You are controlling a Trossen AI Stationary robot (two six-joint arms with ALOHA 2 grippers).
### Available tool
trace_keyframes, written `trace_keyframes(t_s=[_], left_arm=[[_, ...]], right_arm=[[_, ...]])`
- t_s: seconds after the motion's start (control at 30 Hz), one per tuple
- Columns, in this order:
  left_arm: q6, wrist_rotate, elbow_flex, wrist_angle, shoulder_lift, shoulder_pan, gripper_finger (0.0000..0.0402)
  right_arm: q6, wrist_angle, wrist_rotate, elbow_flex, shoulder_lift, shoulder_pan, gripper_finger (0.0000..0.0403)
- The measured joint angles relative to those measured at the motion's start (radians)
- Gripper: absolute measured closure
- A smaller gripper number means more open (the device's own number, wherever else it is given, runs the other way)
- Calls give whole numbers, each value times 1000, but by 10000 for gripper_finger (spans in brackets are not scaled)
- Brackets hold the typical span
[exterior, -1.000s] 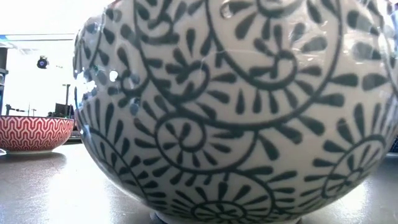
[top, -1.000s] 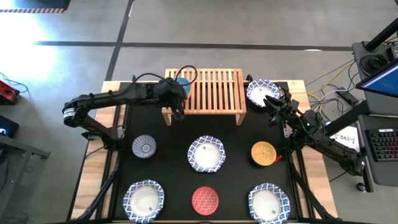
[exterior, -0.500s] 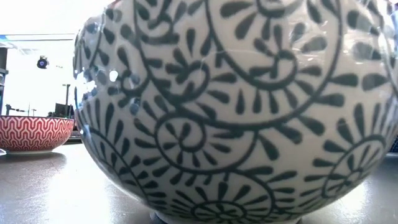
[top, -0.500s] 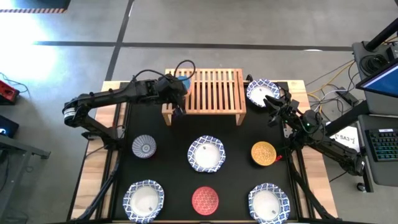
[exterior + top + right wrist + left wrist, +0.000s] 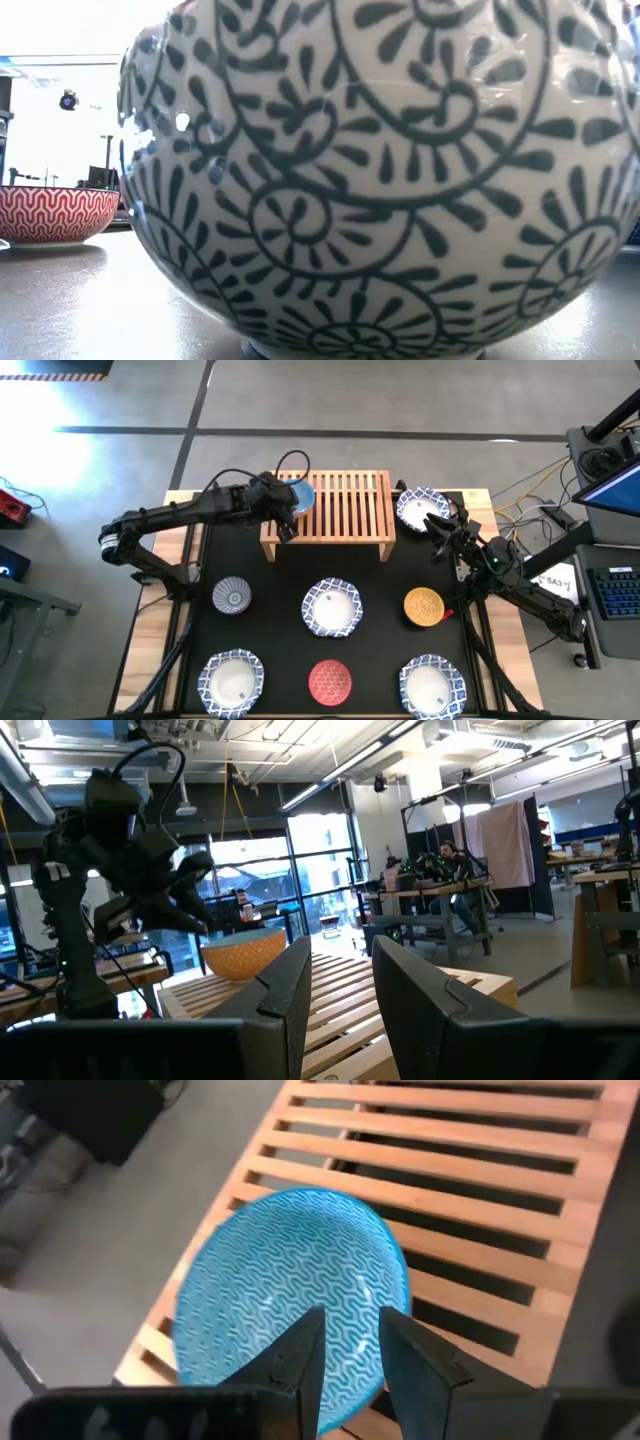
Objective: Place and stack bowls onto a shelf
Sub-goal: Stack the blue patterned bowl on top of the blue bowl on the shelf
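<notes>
Having let go of the blue bowl (image 5: 290,1305), the left gripper (image 5: 345,1365) has its two fingers apart, holding nothing, the bowl lying just ahead of them on the slats of the shelf (image 5: 340,510). Seen from above, this bowl (image 5: 300,495) sits at the shelf's upper-left corner, with the left gripper (image 5: 283,510) on its lower-left side. The right gripper (image 5: 440,532) waits just right of the shelf, below a white patterned bowl (image 5: 421,508); its fingers (image 5: 285,990) stand apart, holding nothing. Lower in the frame lie the grey-blue bowl (image 5: 232,597), yellow bowl (image 5: 423,606) and red bowl (image 5: 330,681).
</notes>
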Motion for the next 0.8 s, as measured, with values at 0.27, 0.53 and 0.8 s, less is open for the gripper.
trace_keyframes(t_s=[0.27, 0.53, 0.8], left_arm=[[-149, -26, 40, -183, -45, -31, 313], [-498, -31, 14, -460, -128, -187, 312], [-825, 69, -56, -645, -146, -363, 312]], right_arm=[[0, 0, 0, 0, 0, 0, 305], [0, 0, 0, 0, 0, 0, 305], [0, 0, 0, 0, 0, 0, 305]])
